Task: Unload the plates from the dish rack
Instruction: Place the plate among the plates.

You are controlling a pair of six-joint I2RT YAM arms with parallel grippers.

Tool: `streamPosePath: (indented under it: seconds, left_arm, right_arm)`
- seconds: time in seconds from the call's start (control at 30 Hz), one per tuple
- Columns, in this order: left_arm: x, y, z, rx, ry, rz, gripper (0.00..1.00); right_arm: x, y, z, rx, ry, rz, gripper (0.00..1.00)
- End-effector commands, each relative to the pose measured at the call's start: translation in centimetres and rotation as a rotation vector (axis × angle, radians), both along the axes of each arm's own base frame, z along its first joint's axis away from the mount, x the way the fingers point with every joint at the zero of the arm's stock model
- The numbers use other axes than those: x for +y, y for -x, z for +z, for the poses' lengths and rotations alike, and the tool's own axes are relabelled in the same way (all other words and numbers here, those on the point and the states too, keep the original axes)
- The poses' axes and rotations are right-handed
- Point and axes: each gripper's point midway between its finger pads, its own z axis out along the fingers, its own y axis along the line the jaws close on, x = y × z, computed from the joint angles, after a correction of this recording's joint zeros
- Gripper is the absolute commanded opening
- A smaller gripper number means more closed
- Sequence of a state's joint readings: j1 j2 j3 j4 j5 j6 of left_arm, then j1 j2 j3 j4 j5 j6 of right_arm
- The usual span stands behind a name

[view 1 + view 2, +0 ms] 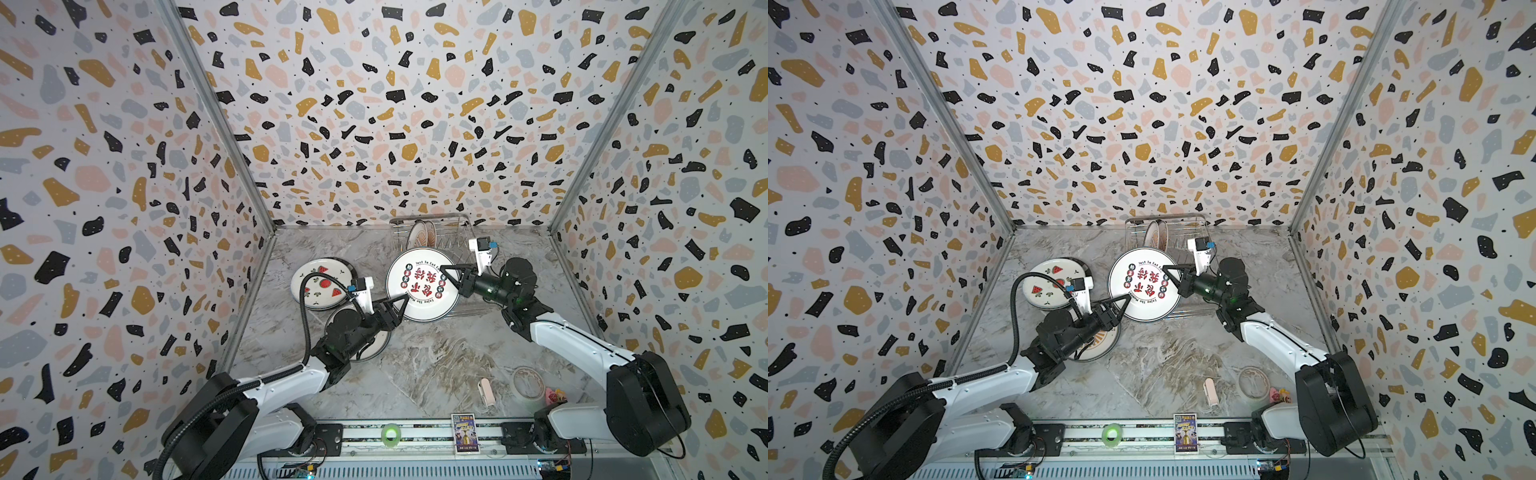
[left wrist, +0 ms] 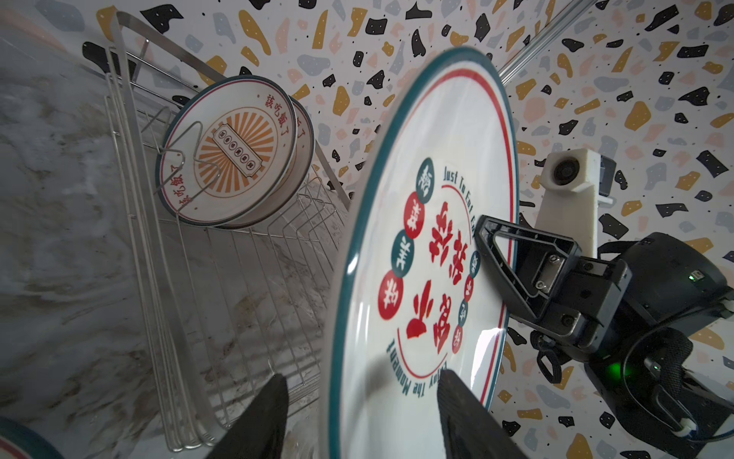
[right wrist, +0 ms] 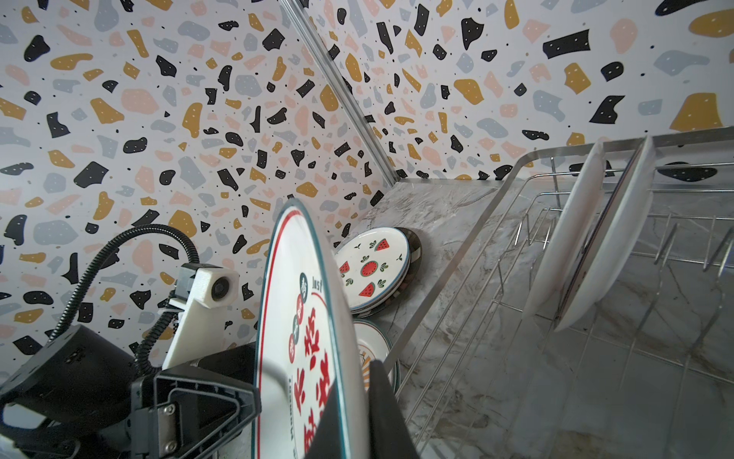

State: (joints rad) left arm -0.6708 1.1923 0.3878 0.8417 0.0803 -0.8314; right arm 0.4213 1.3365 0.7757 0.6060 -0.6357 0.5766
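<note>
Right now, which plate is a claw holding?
The red-lettered plate, clamped in the right gripper; the others lie on the table or stand in the dish rack.

Glossy ceramic plate point(image 2: 425, 258), metal dish rack point(image 2: 153, 246)

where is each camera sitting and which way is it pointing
Top views: high above the robot, looking down at the table; left arm, right arm, left hand, right hand show.
Left wrist: on the left arm, facing the red-lettered plate and dish rack; own fingers, right hand show.
Right wrist: on the right arm, facing the watermelon plate; left hand shows.
All four share the red-lettered plate.
</note>
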Motion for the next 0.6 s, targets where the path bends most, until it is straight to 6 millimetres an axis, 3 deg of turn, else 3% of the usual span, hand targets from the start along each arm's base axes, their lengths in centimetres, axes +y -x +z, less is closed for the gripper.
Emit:
streamPosePath:
  seconds: [0.0,0.1,0.2,0.37,0.47,0.57]
  left_arm:
    - [0.0,-0.5,1.8,-0.047,0.032,0.025,0.61]
    - [-0.1,-0.5,2.0,-0.05,0.049,0.021,0.46]
    - [-0.5,-0.4,2.3,-0.049,0.077,-0.001,0.22]
    - [-0.5,-0.2,2.3,-0.04,0.087,-0.008,0.2]
    - [-0.3,-0.1,2.1,-0.035,0.087,-0.006,0.1]
    - [0.0,0.1,2.1,-0.04,0.091,0.002,0.09]
  right_arm:
    - [0.0,0.3,4.1,-0.104,-0.057,0.007,0.05]
    - [0.1,0.4,4.0,-0.103,-0.056,0.017,0.05]
    - [0.3,0.3,3.7,-0.098,-0.051,0.025,0.05]
    - [0.7,0.1,3.1,-0.09,-0.038,0.026,0.05]
    - [1.1,0.0,2.9,-0.096,-0.017,0.027,0.07]
    - [1.9,0.9,3.0,-0.117,-0.007,0.069,0.16]
